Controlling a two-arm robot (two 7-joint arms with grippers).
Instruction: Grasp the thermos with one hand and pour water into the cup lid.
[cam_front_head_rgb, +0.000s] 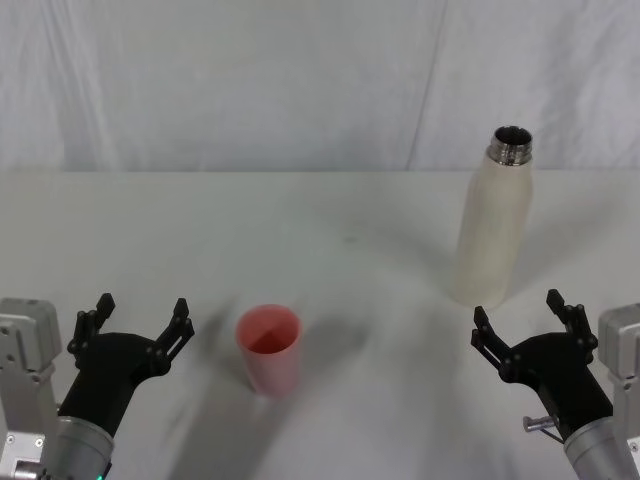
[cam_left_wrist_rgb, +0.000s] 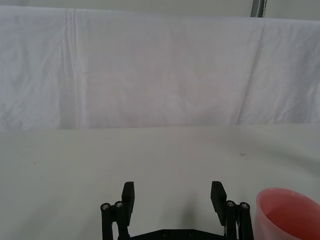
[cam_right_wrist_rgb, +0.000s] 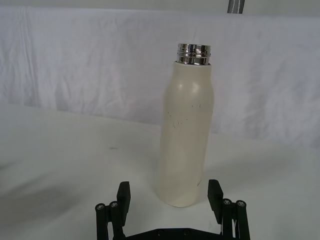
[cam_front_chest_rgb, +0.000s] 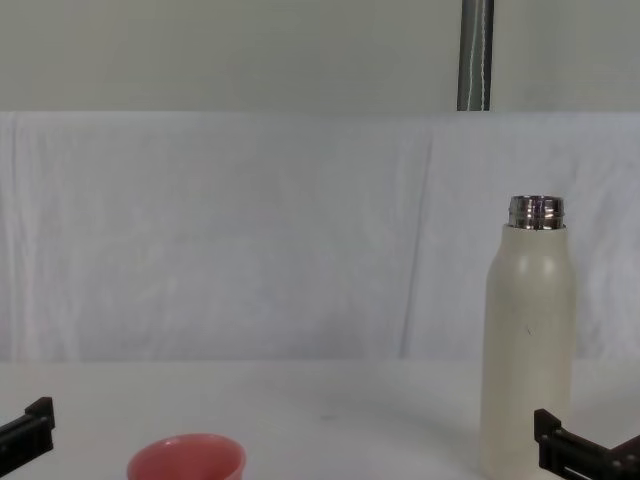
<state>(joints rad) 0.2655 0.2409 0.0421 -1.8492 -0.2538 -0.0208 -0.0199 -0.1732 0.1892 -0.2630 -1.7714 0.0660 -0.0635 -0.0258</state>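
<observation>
Standing upright at the upper right of the head view, the uncapped thermos rests on the white tabletop. The cup lid sits lower centre-left. The right end effector, fingers spread and empty, lies just below the thermos; the left end effector, likewise spread and empty, sits lower left.

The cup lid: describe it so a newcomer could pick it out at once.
On the white table, look toward the near edge on the robot's left, just beside the open black left gripper. There stands the small round salmon-pink cup lid, upright and open-topped. It is far shorter than the tall cream-white thermos, and the table's lone pink thing.
</observation>
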